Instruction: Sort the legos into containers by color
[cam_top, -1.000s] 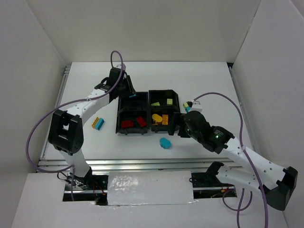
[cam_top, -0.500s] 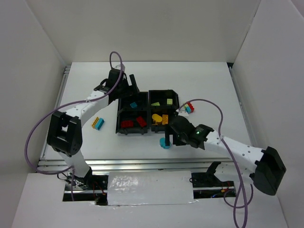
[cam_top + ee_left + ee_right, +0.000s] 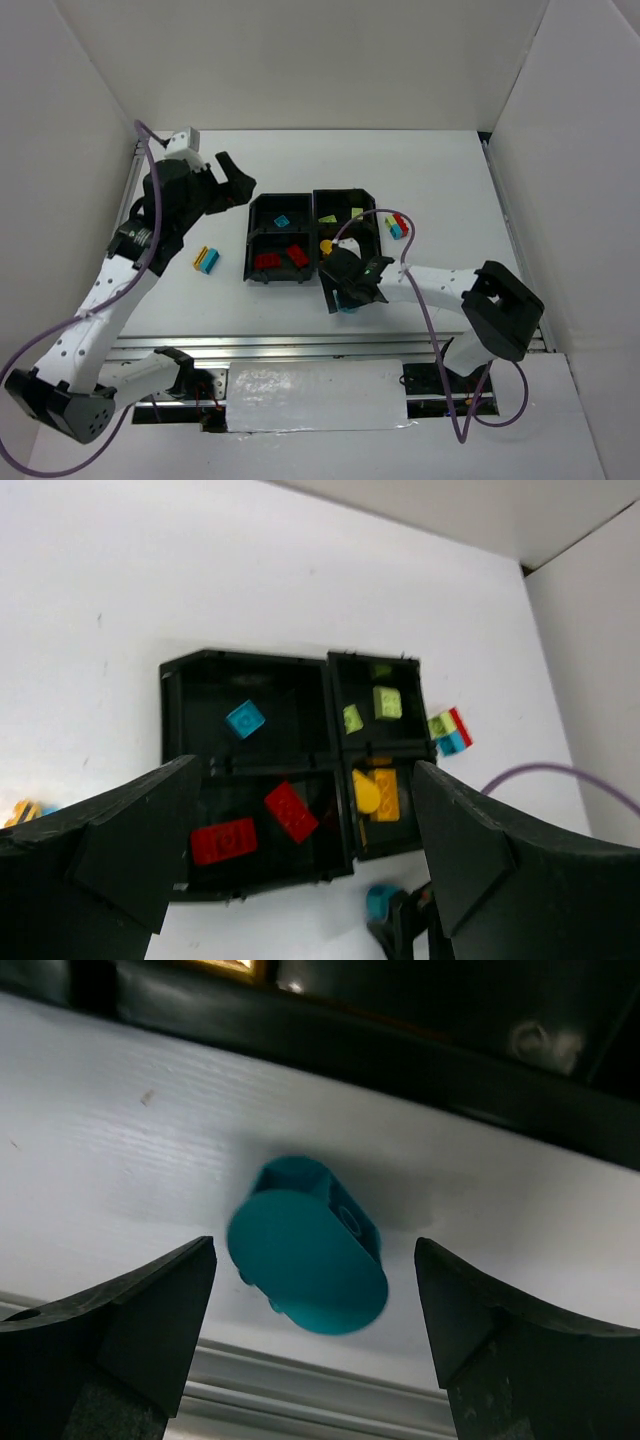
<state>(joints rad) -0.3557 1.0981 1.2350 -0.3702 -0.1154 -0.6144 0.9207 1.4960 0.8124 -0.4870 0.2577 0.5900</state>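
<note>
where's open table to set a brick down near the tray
Bare table lies behind the tray and right of the red-and-cyan bricks. Crowded: the tray's near edge, where the right claw sits over the cyan rounded brick.

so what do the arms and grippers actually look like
The left arm and right arm are white links with black joint housings, each trailing a looping purple cable. The left gripper and right gripper have broad, black, wedge-shaped fingers.
</note>
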